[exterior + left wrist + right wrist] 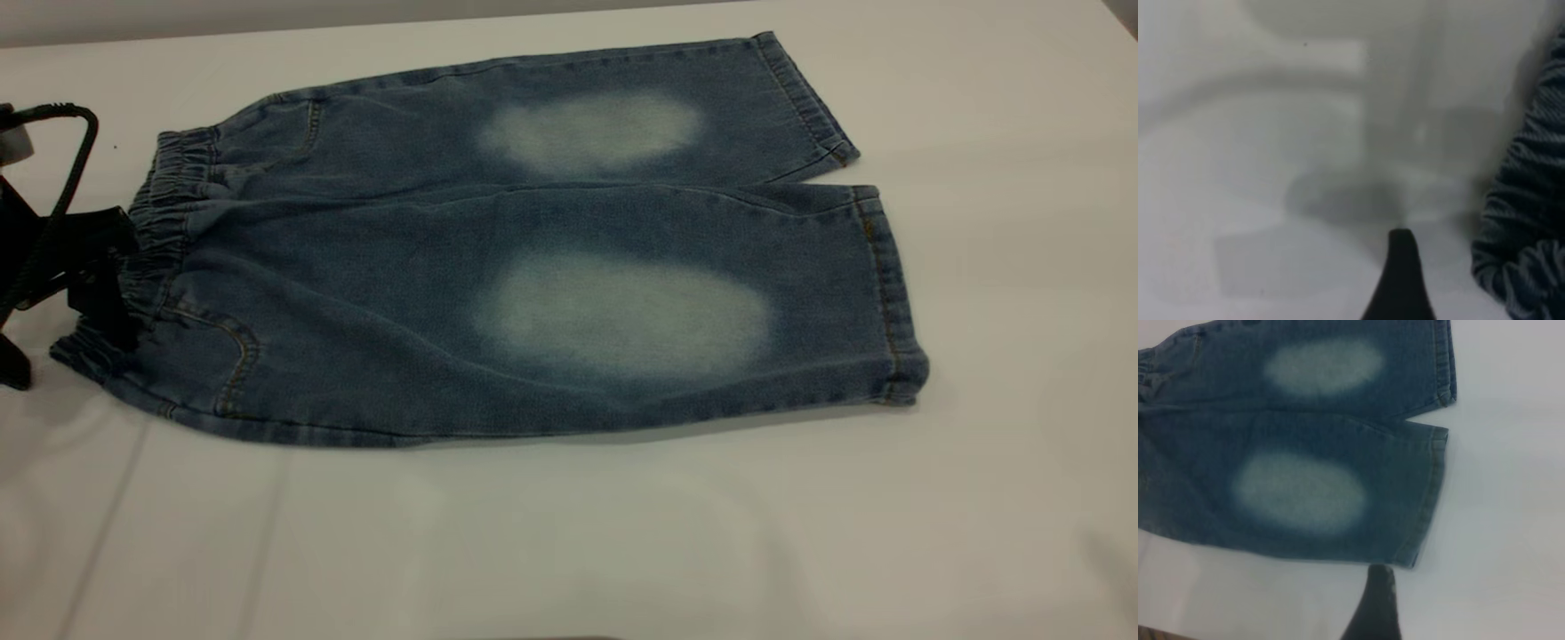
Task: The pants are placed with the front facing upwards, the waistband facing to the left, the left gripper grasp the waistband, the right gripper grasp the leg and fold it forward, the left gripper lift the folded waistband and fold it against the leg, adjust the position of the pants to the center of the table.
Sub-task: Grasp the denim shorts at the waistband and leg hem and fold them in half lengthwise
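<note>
- The pants (498, 258) lie flat and front-up on the white table (569, 533), with pale knee patches showing and both legs pointing right.
- The gathered waistband (164, 213) faces left.
- The left gripper (98, 267) sits at the waistband's left edge, just touching the ruffled denim; it is open, but whether it is starting to close cannot be told.
- The right gripper (1375, 603) hovers above the table near the pants' hem; whether it is open or closed cannot be told.

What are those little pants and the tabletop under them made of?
The pants look like soft blue denim: woven texture, orange stitched seams, pale faded ovals on the knees. The waistband looks gathered, probably elastic. The table is plain matte white, perhaps laminate or a cover; I can't tell which.
</note>
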You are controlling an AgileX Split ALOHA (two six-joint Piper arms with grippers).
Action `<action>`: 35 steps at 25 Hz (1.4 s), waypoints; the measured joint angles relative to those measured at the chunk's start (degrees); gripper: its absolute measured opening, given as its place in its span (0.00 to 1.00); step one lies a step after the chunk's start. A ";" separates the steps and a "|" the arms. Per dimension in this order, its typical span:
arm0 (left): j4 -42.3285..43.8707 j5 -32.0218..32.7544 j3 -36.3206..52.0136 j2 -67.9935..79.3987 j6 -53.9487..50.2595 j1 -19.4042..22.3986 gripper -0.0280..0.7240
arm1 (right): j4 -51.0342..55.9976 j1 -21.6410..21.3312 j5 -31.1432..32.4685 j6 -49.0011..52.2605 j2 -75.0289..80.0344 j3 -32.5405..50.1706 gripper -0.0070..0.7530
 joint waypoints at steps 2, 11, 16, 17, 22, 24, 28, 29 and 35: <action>-0.47 -0.48 -0.04 0.31 0.05 -0.12 0.63 | 0.00 0.00 0.00 0.00 0.00 0.00 0.78; -0.75 -3.08 -0.55 0.02 0.00 -0.26 0.13 | 4.30 0.00 -0.18 -2.58 0.02 0.00 0.78; -0.01 -2.39 -0.24 -2.02 1.24 -1.42 0.12 | 13.26 0.00 -0.76 -11.57 4.70 0.77 0.78; 0.05 -2.15 -0.08 -2.78 1.81 -1.95 0.12 | 14.10 0.00 -1.21 -12.87 6.78 1.27 0.78; 0.21 -1.05 -0.03 -5.58 5.68 -5.45 0.12 | 15.00 0.00 -5.19 -15.24 18.29 2.57 0.78; 0.21 -0.48 -0.03 -5.95 7.28 -6.23 0.12 | 15.26 0.00 -7.30 -15.43 23.14 2.57 0.78; 0.24 -0.07 0.00 -6.01 9.14 -6.57 0.12 | 15.96 0.00 -10.63 -15.80 32.59 2.57 0.78; 0.24 -0.07 0.00 -6.01 9.40 -6.57 0.12 | 16.48 0.00 -11.34 -16.29 34.62 2.57 0.78; 0.28 -0.01 0.00 -6.01 9.64 -6.57 0.12 | 27.47 0.00 -13.61 -27.60 48.01 2.57 0.78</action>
